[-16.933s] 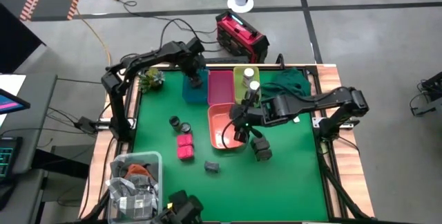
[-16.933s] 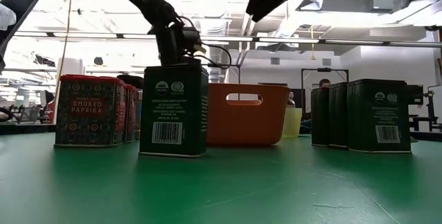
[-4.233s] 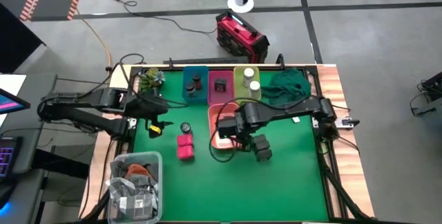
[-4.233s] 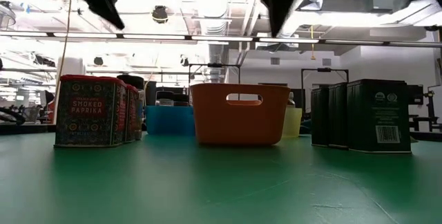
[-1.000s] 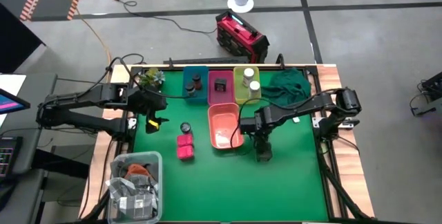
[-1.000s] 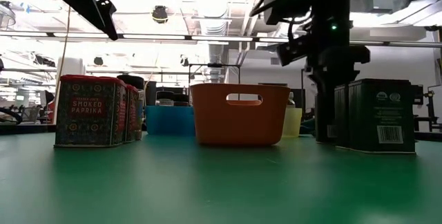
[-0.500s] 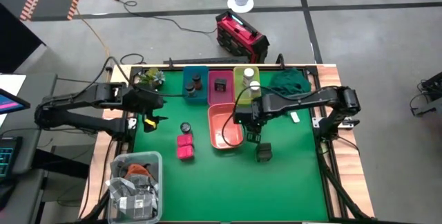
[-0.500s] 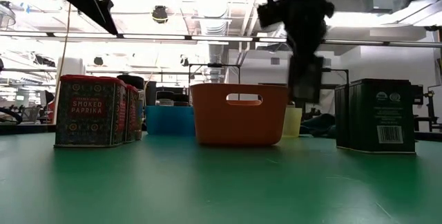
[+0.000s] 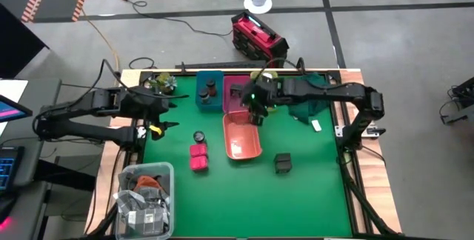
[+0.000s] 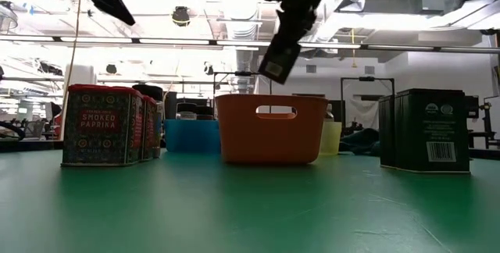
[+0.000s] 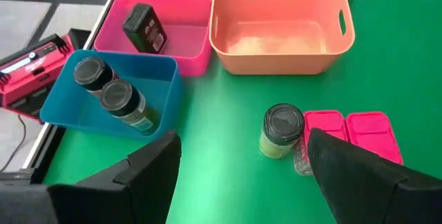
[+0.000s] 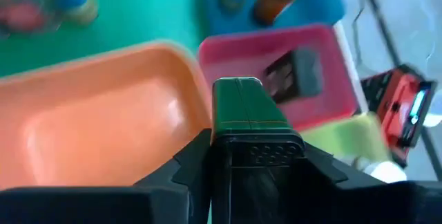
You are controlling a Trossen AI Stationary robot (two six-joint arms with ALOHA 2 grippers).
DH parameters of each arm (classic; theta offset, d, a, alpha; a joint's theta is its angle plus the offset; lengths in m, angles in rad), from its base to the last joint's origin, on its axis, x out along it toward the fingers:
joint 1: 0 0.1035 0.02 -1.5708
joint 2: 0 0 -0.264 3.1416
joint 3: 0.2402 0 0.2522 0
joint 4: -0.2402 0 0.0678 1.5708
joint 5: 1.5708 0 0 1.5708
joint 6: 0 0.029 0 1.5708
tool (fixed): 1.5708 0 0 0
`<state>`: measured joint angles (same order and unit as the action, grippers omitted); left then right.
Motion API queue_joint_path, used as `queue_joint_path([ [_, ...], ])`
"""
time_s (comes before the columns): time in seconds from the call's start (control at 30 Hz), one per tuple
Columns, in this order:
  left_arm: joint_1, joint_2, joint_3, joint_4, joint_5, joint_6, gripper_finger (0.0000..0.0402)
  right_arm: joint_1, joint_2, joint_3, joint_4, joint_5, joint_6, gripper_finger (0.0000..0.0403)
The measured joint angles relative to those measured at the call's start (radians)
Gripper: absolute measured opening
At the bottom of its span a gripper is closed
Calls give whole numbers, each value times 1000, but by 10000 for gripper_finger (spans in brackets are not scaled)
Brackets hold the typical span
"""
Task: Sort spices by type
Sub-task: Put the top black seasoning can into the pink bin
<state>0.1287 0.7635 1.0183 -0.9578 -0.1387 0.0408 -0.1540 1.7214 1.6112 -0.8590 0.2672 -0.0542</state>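
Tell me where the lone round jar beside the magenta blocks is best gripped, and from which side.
Probably from straight above, jaws closing on the round jar just under its dark cap: it stands upright, and the magenta blocks sit close on one side, crowding a sideways approach.

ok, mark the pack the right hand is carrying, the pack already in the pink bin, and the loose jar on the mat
carried pack (image 12: pixel 250 131), right wrist view, its top face
pack in the pink bin (image 11: pixel 145 28), left wrist view, front face
loose jar (image 11: pixel 282 122), left wrist view, lid
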Motion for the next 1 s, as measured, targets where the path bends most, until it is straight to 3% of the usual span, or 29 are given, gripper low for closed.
queue_joint_path([
  [0.23, 2, 8, 0, 40, 0, 29, 302, -84, 28, 4, 166, -80, -75, 168],
  [0.37, 29, 17, 0, 49, 4, 42, 302, -106, 120, 53, 149, -117, -96, 168],
  [0.7, 80, 18, 0, 26, 82, 56, 302, -152, 459, 463, -152, -119, -146, 168],
  [1.0, 80, 2, 0, 22, 91, 46, 302, -205, 644, 664, -314, -130, -183, 168],
])
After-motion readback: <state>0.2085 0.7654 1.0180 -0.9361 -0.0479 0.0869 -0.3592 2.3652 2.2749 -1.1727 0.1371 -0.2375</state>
